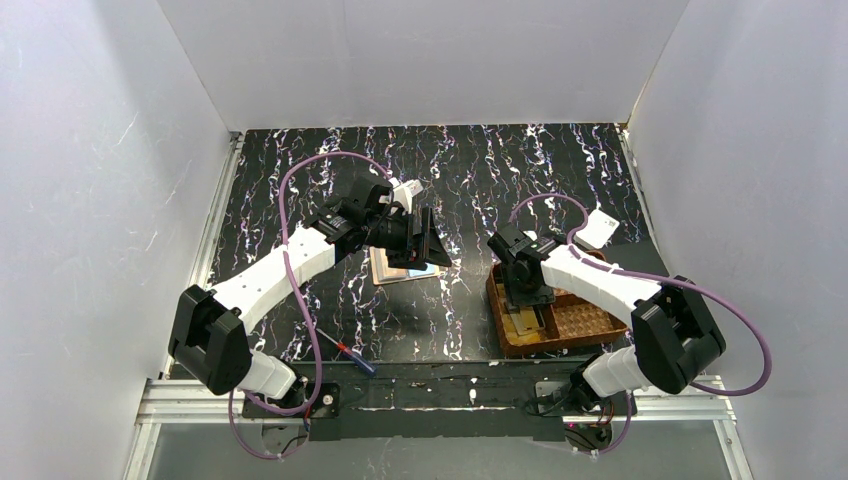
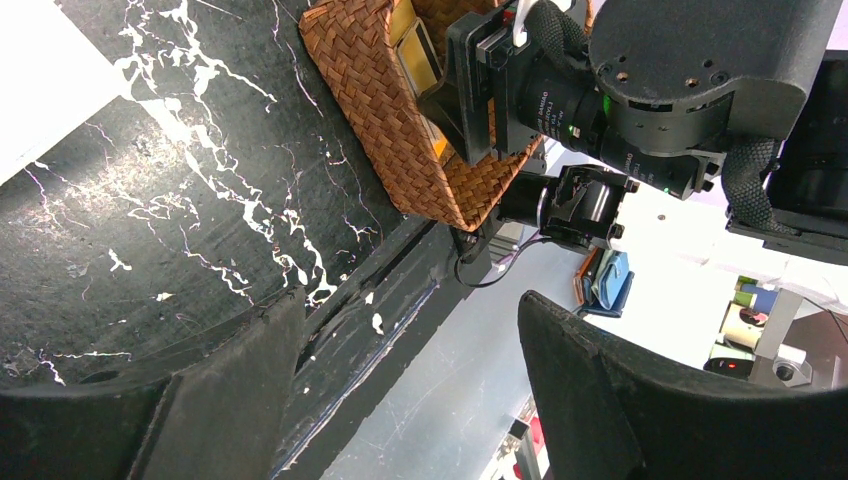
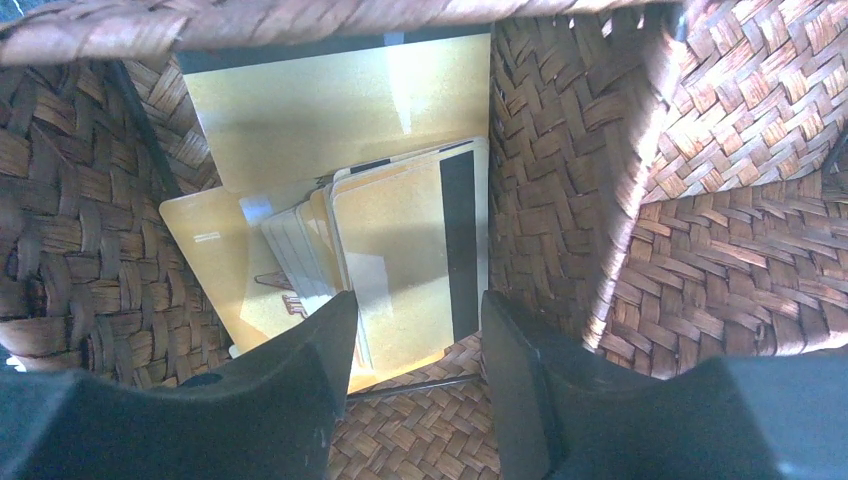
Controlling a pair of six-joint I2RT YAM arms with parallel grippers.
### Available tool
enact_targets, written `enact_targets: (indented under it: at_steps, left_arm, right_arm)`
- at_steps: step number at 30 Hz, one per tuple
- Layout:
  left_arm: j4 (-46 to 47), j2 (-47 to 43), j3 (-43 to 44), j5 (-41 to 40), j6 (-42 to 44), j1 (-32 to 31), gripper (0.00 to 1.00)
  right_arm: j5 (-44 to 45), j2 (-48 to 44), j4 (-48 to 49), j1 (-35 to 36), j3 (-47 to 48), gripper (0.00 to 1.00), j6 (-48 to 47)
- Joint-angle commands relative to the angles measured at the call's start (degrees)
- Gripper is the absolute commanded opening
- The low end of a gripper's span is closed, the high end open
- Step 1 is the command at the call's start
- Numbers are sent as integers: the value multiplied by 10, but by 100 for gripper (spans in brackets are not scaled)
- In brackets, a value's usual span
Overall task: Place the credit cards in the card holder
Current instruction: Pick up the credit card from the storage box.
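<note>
Inside 1 compartment of the brown woven basket (image 3: 560, 150), the credit cards (image 3: 400, 260) lie in a loose, fanned heap. They are gold-coloured, and the top one shows a dark stripe along its right edge. A woven divider runs just to the right of them. The right claw (image 3: 418, 300) points straight down into this compartment. Its 2 fingers (image 3: 290, 390) stand apart on either side of the top card's near end. Whether they pinch the card or only straddle it, I cannot tell.

From above, the basket (image 1: 570, 325) sits at the near right of the black marbled tabletop (image 1: 470, 180), with the right claw (image 1: 527, 298) over its left part. The left claw (image 1: 438, 245) hangs well apart from it, over the middle of the tabletop. It is released and wide apart, with nothing between the fingers (its own camera looks across at the basket). Under it lies a flat pale rectangle (image 1: 385, 268), partly covered; I cannot tell whether this is the card holder. A screwdriver (image 1: 355, 357) rests near the left arm's base.
</note>
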Motion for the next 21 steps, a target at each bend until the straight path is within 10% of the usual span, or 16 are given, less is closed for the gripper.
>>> enact_targets:
  at_steps: [1, 12, 21]
  left_arm:
    - [0, -16, 8, 13, 6, -3, 77]
    - [-3, -16, 9, 12, 9, -3, 77]
    - [-2, -19, 7, 13, 8, -3, 77]
  right_arm:
    - [18, -7, -10, -3, 11, 59, -2]
    - [20, 0, -9, -4, 11, 65, -4]
    - [29, -7, -16, -4, 12, 51, 4]
